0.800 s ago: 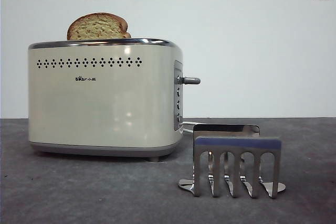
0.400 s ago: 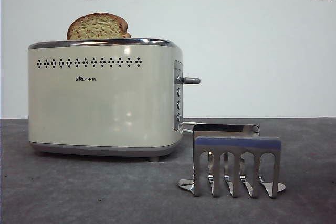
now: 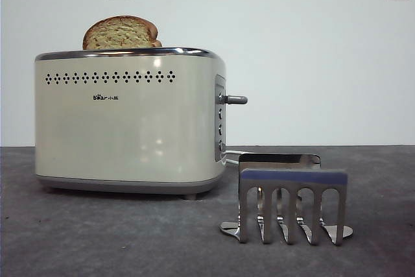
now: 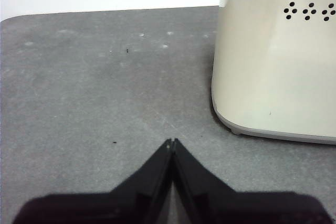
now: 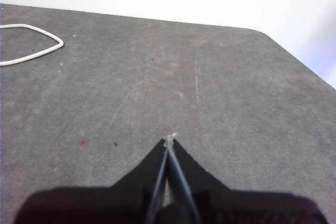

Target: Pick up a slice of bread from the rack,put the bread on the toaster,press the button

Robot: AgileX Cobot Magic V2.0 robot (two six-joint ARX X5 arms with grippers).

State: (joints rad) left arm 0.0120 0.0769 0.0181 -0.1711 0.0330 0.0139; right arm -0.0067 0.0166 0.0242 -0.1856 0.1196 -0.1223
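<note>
My left pincer (image 4: 172, 142) is pressed shut on nothing, low over bare table (image 4: 94, 103) just beside the toaster's near corner; my right pincer (image 5: 169, 140) is likewise closed and empty, out over open table with only a loop of white cord (image 5: 31, 45) near it. Neither shows in the front view, so both arms are waiting. Across the last second nothing has changed: the slice of bread (image 3: 120, 32) sits exactly as it did, its domed top standing up out of the toaster (image 3: 130, 121) toward the end away from the lever, the rack (image 3: 292, 205) stands empty just in front of the lever end, and the button (image 3: 236, 100) sticks out of the grey side panel at the same height. To my mind that stillness means the bread is delivered. The lever looks high and the slice rides well above the rim, so I judge the press is not yet done.
</note>
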